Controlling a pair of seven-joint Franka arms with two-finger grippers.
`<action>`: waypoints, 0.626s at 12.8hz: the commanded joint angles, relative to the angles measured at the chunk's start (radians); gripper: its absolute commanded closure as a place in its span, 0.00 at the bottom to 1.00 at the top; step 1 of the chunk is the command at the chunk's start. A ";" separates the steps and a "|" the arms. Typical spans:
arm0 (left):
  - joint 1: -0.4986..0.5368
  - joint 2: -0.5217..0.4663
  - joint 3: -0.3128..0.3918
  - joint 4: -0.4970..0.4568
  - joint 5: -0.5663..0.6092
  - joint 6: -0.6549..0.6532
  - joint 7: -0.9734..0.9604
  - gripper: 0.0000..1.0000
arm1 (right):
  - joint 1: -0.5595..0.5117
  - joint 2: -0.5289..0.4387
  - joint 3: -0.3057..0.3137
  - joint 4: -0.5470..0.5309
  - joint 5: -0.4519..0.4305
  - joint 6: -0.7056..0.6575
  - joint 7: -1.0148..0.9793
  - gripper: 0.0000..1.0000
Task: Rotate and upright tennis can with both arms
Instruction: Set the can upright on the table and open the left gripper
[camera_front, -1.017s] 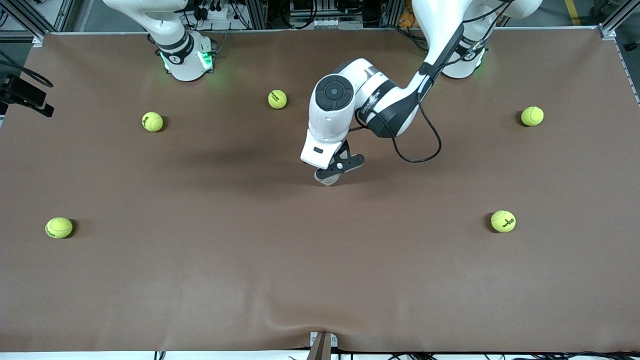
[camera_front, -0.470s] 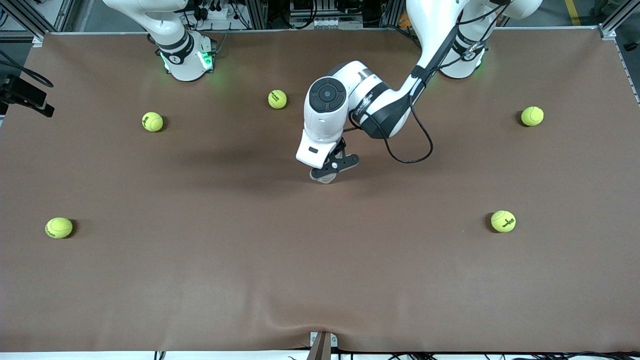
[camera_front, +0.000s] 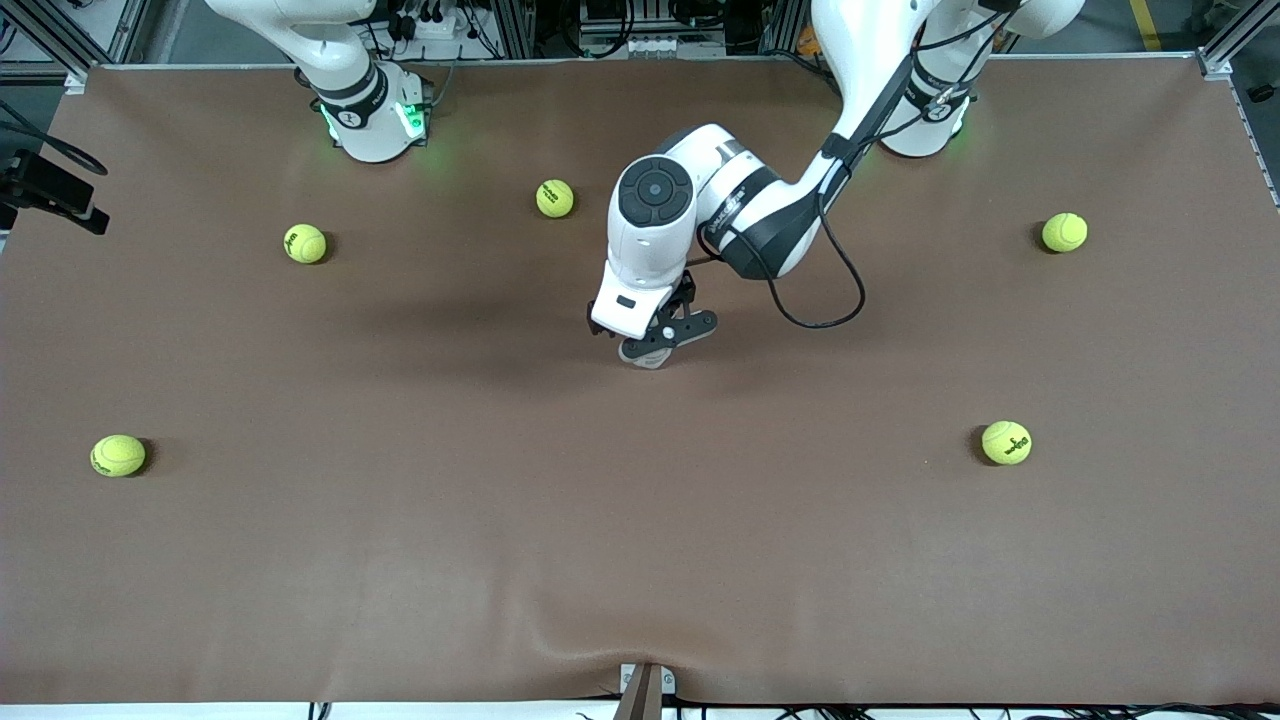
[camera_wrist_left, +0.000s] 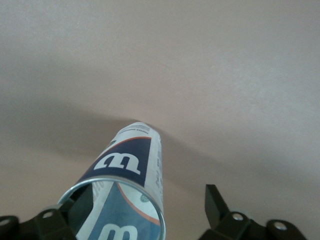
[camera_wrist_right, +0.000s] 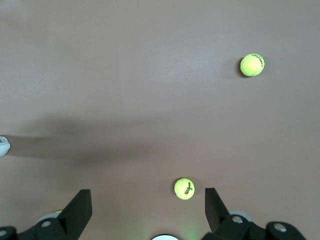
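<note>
Front view: left gripper (camera_front: 655, 338) hovering over the can (camera_front: 648, 357), mid-table, can mostly hidden beneath. Left wrist view: looking down into the can's open mouth, standing upright on the table (camera_wrist_left: 225, 65), fingers (camera_wrist_left: 216, 206) spread, not pinching. Right wrist view: right gripper (camera_wrist_right: 148, 210) waiting aloft, spread, empty. Uprighting looking done; only withdrawing left.

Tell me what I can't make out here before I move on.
- Front view: the tennis can is almost wholly hidden under the left gripper; whether it stands square cannot be told.
- Left wrist view: the can's base is hidden by its own body.
- Front view: the right gripper is cut off by the left edge.
</note>
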 joint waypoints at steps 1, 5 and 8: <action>0.006 -0.059 0.005 0.010 0.018 -0.006 -0.024 0.00 | 0.004 -0.003 -0.001 -0.002 -0.004 0.001 -0.007 0.00; 0.077 -0.143 0.010 0.010 0.015 -0.021 -0.017 0.00 | 0.004 -0.003 -0.001 -0.003 -0.004 0.001 -0.007 0.00; 0.152 -0.163 0.011 0.010 0.025 -0.021 0.011 0.00 | 0.004 -0.003 -0.001 -0.002 -0.004 0.001 -0.007 0.00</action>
